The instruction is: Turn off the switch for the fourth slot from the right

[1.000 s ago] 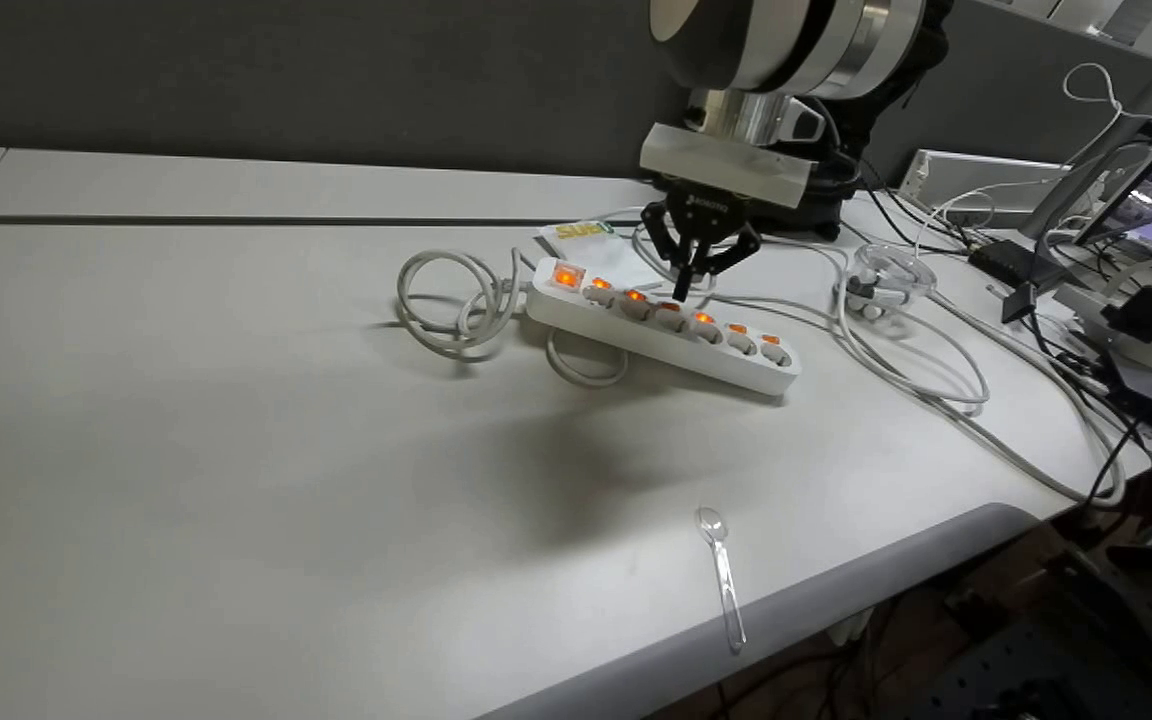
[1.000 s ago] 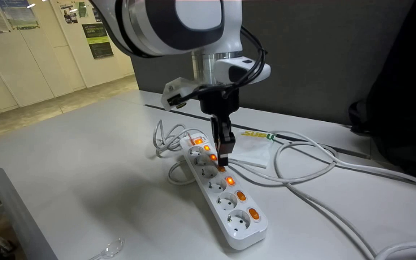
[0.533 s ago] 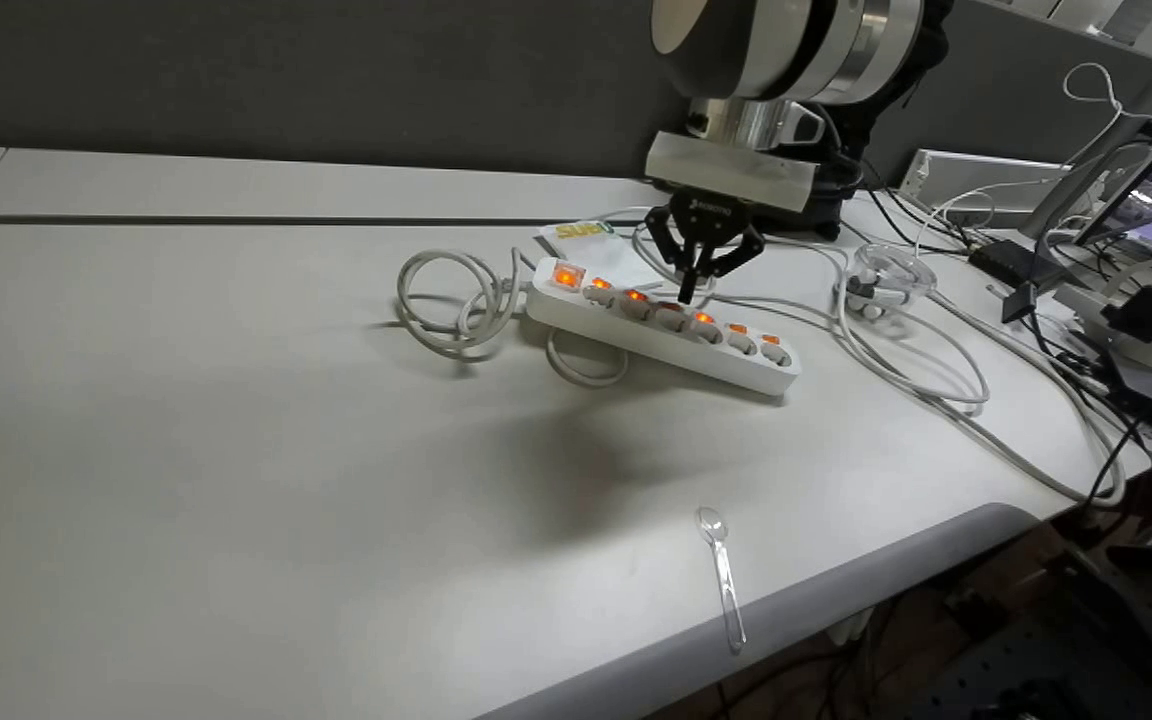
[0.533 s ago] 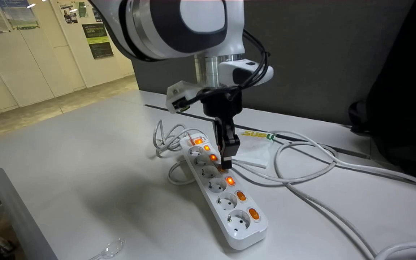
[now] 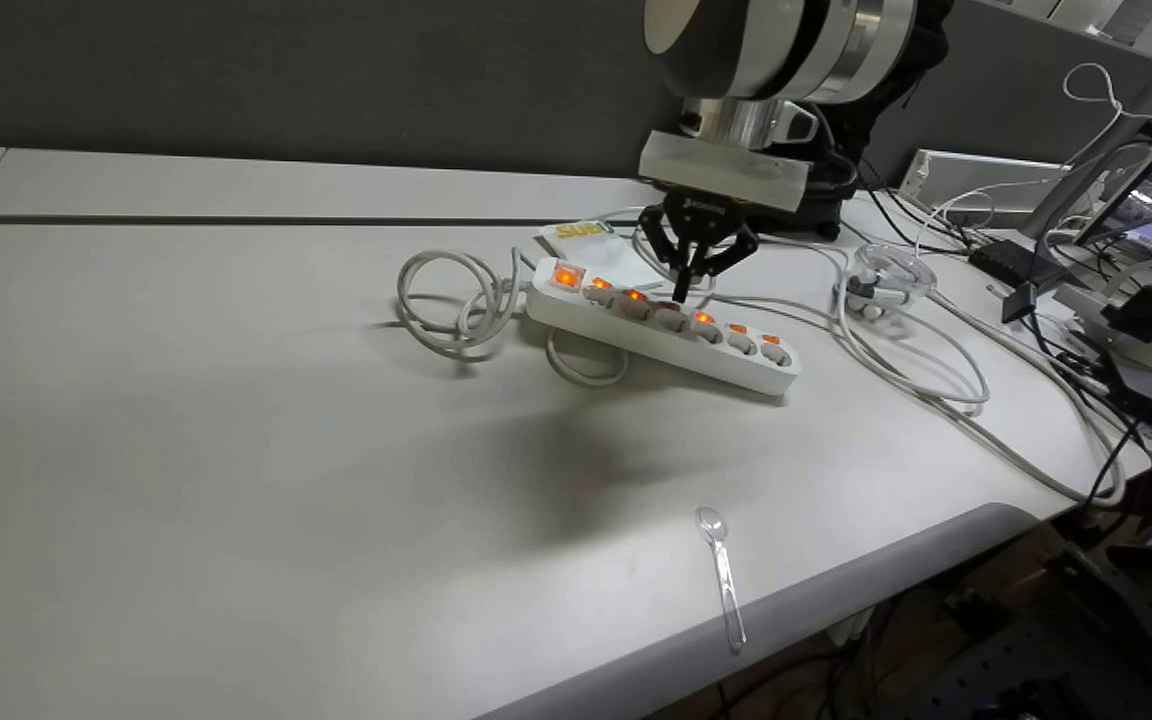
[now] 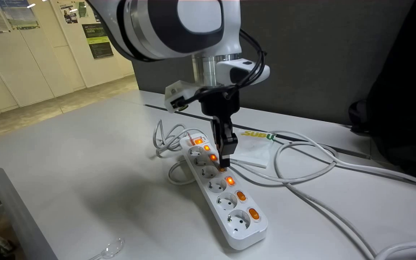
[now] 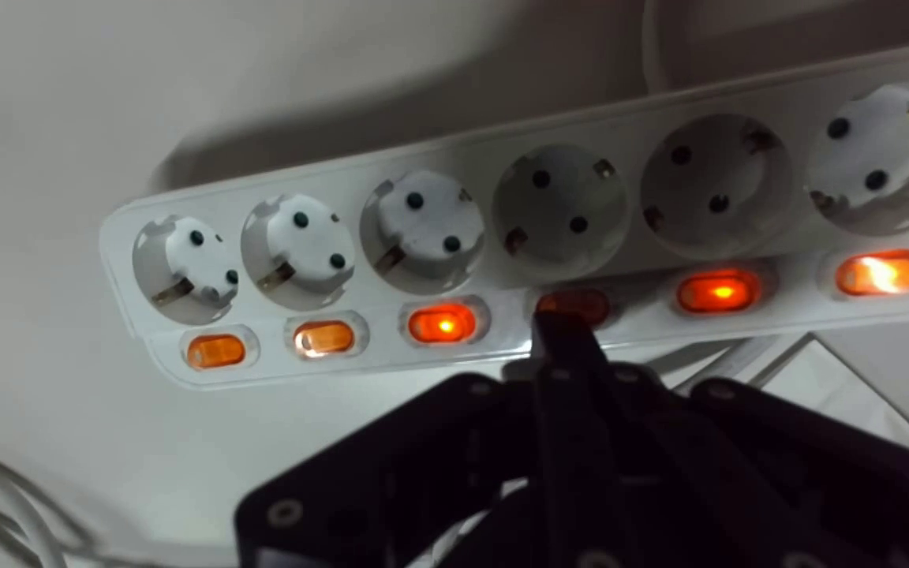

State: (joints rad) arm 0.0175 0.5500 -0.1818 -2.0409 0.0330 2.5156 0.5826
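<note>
A white power strip lies on the table in both exterior views, with a row of sockets and orange switches. My gripper is shut and empty, pointing down over the strip's switch row. In the wrist view the closed fingertips overlap the near edge of the fourth slot's switch. That switch looks dark red with no bright glow and is partly hidden. I cannot tell whether the tip touches it. The switches on both sides of it glow.
The lit main switch is at the strip's far end. The two switches at the near end look unlit. Loose grey cables and a white bag lie around the strip. A clear spoon lies near the table edge.
The gripper has shifted slightly to the side and lower, then a little back, and stays above the same switch. The strip and its lights look unchanged.
</note>
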